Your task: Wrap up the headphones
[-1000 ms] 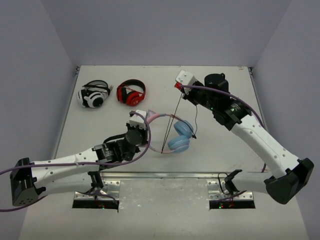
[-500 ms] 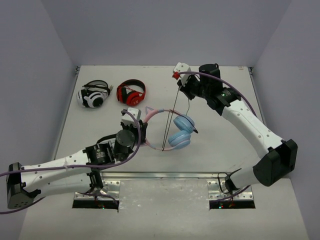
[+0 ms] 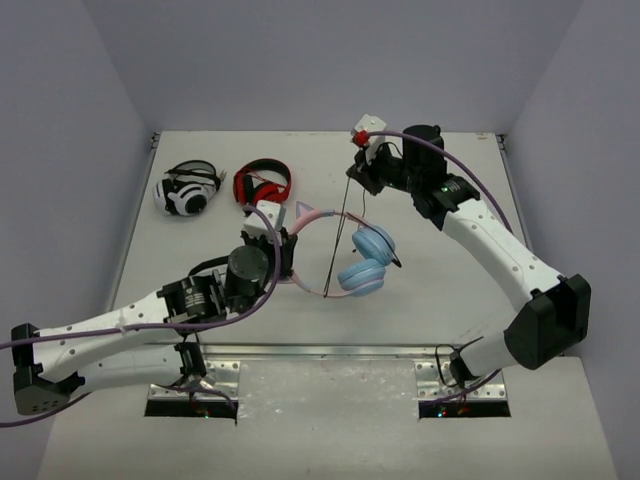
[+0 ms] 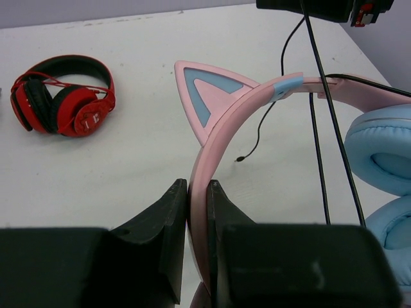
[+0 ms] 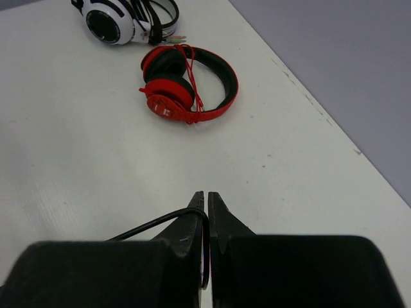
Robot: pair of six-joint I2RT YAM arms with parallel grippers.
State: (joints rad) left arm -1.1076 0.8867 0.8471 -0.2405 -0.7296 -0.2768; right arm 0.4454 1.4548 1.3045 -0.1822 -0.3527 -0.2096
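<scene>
The headphones, with a pink cat-ear headband and light blue earcups, are held up over the table's middle. My left gripper is shut on the pink headband, its fingers pinching the band edge-on. The thin black cable runs taut from the lower band up to my right gripper, which is shut on the cable above the far part of the table. In the left wrist view the cable crosses the band, and a loose end dangles behind.
Red-and-black headphones and white-and-black headphones lie at the table's far left. They also show in the right wrist view, red headphones and white headphones. Grey walls ring the table.
My left gripper has carried the headphones up and slightly right. My right gripper moved toward the far edge and a little left with the cable, drawing it tauter.
</scene>
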